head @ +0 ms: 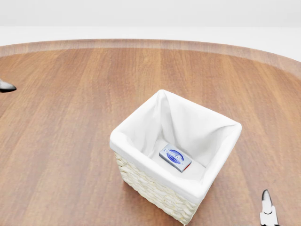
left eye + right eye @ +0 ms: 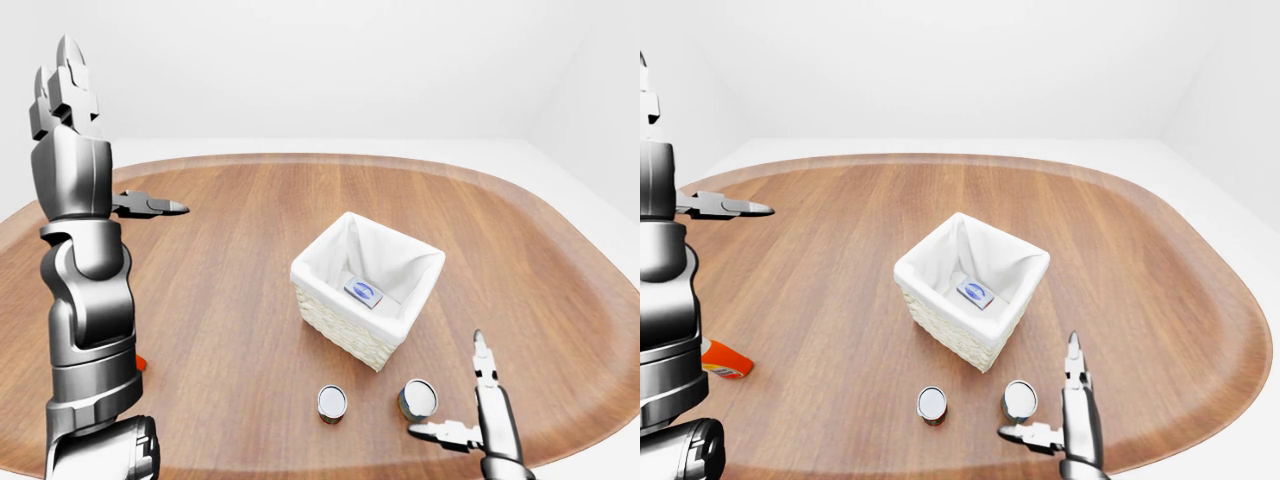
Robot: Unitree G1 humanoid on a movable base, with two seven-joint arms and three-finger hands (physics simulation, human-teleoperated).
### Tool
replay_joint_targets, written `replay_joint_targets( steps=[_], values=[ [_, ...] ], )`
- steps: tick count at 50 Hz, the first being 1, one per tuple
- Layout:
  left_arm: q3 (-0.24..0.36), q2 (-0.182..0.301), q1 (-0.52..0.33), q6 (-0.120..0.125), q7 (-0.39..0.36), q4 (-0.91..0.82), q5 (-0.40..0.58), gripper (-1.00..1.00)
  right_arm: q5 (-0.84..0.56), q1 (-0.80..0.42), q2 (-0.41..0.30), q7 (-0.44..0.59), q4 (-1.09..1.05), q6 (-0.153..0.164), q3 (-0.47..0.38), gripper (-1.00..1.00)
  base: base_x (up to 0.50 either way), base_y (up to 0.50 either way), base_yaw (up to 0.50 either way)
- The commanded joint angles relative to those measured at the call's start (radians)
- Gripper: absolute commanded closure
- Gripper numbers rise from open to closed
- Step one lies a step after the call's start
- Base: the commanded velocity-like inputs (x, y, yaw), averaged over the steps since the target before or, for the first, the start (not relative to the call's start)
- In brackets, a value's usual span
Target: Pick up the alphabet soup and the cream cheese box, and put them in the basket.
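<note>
The wicker basket [image 1: 155, 190] with a white cloth liner stands mid-table. The cream cheese box [image 1: 175, 157], white with a blue oval, lies flat on its bottom. Two upright cans stand below the basket in the left-eye view, one on the left [image 2: 332, 402] and one on the right [image 2: 418, 398]. I cannot tell which is the alphabet soup. My right hand [image 2: 452, 400] is open just right of the right-hand can, one finger pointing up and its thumb reaching under the can. My left hand [image 2: 118, 145] is raised high at the left, open and empty.
An orange-red object [image 2: 725, 360] lies on the table at the far left, partly behind my left arm [image 2: 90, 300]. The round wooden table [image 2: 220, 230] has a raised rim, with white floor beyond it.
</note>
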Motion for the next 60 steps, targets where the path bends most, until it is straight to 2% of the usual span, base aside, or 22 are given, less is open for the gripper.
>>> replay_joint_targets(
  steps=[1,24,43,60],
  values=[
    [0.0,0.0,0.0,0.0,-0.001,-0.001,0.0,-1.0,-0.022,0.001,-0.028,-0.038,0.051,0.0,0.044,-1.0,0.0,0.0,0.0],
    [0.001,0.001,0.0,0.0,-0.003,-0.005,0.001,-1.0,-0.064,-0.07,-0.099,-0.17,0.222,0.0,0.131,-1.0,0.0,0.0,0.0],
    [0.001,0.0,0.001,0.0,0.001,-0.001,-0.003,-1.0,-0.084,-0.144,-0.129,-0.264,0.398,0.0,0.144,-1.0,0.0,0.0,0.0],
    [0.0,0.0,-0.001,0.0,0.003,0.002,-0.002,-1.0,-0.078,-0.196,-0.133,-0.295,0.502,0.0,0.151,-1.0,0.0,0.0,0.0]
  ],
)
